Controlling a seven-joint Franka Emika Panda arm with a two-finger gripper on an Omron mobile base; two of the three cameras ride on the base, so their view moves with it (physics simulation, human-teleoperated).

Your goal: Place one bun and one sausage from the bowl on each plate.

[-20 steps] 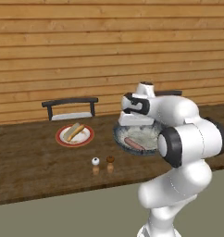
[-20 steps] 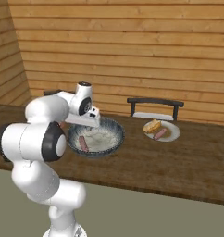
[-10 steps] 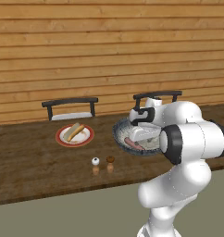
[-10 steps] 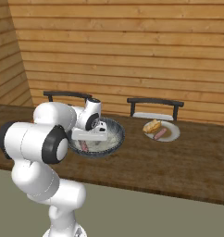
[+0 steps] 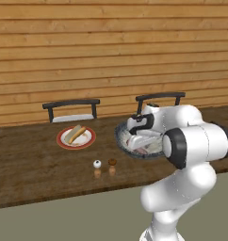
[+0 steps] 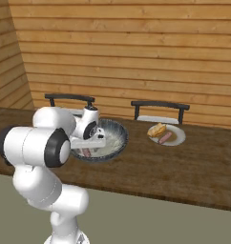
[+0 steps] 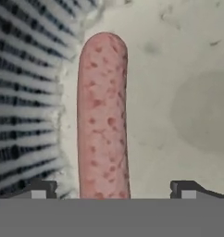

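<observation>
The red-rimmed plate (image 5: 76, 137), left of the bowl (image 5: 123, 136), holds only a bun so far; its sausage remains. Claw (image 7: 114, 190) spread apart over a sausage (image 7: 102, 120) inside the bowl

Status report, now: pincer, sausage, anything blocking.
Pincer open, down in the bowl. Sausage lies on the bowl floor between the fingertips, not yet gripped. Red-rimmed plate has only a bun so far. Nothing in the way.
</observation>
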